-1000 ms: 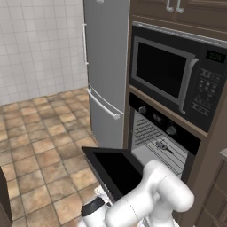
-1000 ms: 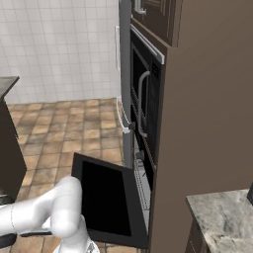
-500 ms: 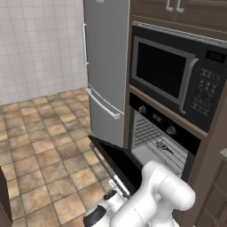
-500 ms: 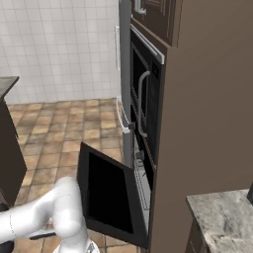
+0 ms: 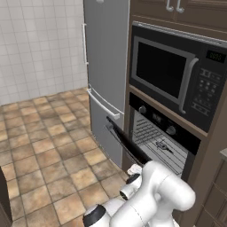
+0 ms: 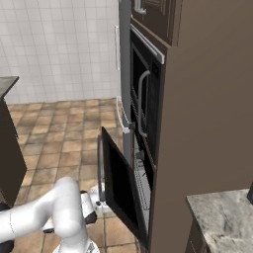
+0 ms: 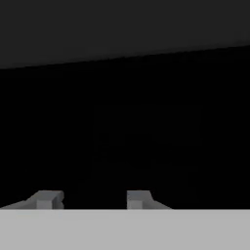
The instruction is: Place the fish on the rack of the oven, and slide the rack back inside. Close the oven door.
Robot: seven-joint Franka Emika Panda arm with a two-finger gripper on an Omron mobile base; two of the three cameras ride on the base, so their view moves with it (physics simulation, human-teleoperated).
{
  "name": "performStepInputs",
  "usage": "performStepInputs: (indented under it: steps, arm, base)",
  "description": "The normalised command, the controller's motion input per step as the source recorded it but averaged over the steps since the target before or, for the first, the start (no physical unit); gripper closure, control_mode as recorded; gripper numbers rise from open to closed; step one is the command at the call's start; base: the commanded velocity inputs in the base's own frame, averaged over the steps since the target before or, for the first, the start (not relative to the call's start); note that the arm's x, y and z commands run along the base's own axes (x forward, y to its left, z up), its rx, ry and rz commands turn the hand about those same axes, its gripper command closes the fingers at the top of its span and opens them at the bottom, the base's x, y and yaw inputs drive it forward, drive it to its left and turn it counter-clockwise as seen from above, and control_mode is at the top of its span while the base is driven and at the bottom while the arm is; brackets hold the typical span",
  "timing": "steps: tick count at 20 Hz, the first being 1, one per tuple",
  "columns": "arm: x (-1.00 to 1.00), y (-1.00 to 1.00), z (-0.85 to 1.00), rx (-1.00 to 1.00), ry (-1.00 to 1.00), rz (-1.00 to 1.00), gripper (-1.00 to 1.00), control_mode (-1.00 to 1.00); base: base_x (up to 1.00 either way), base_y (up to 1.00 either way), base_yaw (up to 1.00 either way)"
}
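Brown wood cabinetry [image 5: 213, 146] houses the black oven [image 5: 165, 133], with a steel fridge [image 5: 106, 66] at its nine o'clock and a black microwave [image 5: 173, 77] at its twelve; the microwave's green display digits and keypad marks are too small to read. Half raised, the oven door [image 6: 121, 185] tilts steeply toward the cavity, its bar handle at the top edge. Inside the cavity, the wire rack [image 5: 162, 146] carries the small dark fish [image 5: 162, 145]. Behind the door's outer face, the gripper [image 7: 92, 199] has its fingers [image 7: 138, 198] spread wide apart, holding nothing visible, facing the dark glass.
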Motion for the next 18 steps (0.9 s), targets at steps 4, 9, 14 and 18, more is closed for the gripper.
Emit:
performStepInputs:
  steps: [4,9,14,18]
  arm:
    - [0.29,-0.81,1.00,-0.33,-0.03,-0.24,-1.00,-1.00]
    - [0.37,-0.93,0.88,-0.22,-0.01,-0.21,-1.00,-1.00]
    - [0.83,-0.99,0.22,-0.11,0.00,-0.15,-1.00,-1.00]
    - [0.97,-1.00,0.00,-0.05,0.00,-0.14,-1.00,-1.00]
  base:
    - [0.00,0.00,0.00]
    - [0.00,0.00,0.00]
    - [0.00,0.00,0.00]
    - [0.00,0.00,0.00]
